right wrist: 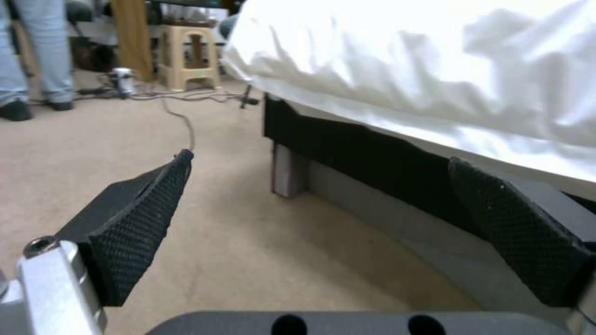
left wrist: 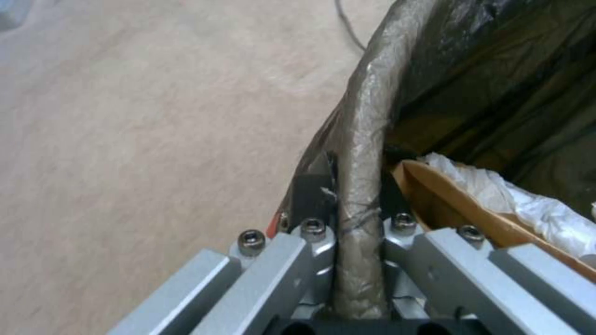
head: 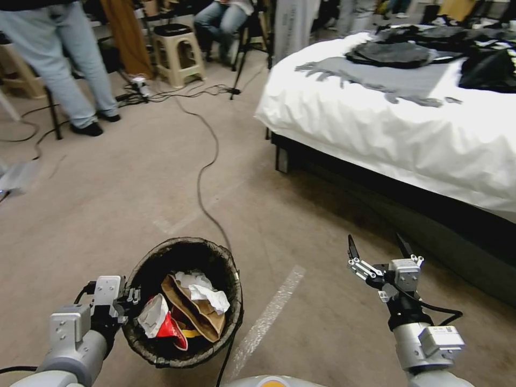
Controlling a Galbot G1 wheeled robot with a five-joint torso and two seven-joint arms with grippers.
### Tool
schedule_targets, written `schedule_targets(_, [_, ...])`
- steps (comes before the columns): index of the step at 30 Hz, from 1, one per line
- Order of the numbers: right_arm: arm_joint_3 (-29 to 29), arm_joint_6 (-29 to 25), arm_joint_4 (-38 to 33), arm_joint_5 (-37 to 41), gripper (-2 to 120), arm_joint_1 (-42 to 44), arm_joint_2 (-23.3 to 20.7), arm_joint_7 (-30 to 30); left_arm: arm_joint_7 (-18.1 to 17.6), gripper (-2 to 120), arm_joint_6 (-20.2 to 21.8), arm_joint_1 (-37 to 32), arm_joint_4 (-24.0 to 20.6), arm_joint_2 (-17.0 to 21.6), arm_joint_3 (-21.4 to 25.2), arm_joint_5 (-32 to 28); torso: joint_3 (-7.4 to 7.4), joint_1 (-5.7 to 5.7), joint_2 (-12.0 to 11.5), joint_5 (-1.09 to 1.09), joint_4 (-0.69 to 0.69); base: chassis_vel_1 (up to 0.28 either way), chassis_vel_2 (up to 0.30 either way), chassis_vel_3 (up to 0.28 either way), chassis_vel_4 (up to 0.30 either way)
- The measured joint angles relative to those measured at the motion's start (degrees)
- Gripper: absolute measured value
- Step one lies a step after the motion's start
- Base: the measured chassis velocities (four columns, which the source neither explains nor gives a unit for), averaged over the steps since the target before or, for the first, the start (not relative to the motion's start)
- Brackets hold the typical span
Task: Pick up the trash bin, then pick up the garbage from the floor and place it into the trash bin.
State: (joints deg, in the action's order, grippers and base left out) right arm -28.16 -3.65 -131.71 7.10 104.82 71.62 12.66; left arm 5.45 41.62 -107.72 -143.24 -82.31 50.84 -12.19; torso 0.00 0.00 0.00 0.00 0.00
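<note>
The trash bin [head: 217, 258], round with a dark bag liner over its rim, hangs low at the left of the head view. My left gripper [head: 133, 296] is shut on its rim [left wrist: 363, 139], one finger outside and one inside the liner. Inside the bin lies garbage: a brown paper bag [head: 199, 312] with crumpled white paper [head: 207, 290], a red-and-white packet [head: 161, 320] and a bit of yellow wrapper [head: 189, 333]. The paper bag [left wrist: 447, 204] also shows in the left wrist view. My right gripper [head: 378, 248] is open and holds nothing, raised over the floor near the bed; its black fingers [right wrist: 143, 218] stand wide apart.
A bed [head: 408, 123] with a white cover and dark clothes on top fills the right side. A black cable [head: 207, 161] runs across the beige floor to the bin. A plastic stool [head: 178, 51], a tripod and people's legs stand at the back left.
</note>
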Motion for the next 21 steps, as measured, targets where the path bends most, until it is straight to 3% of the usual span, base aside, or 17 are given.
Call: schedule_targets(21, [0.25,0.19,0.32,0.21,100,-0.17,0.01,0.1,-0.04,1,-0.01,0.04,0.0,0.01,-0.09,0.04,0.0,0.0,0.0,0.0,0.0,0.107,0.11,0.108,0.106])
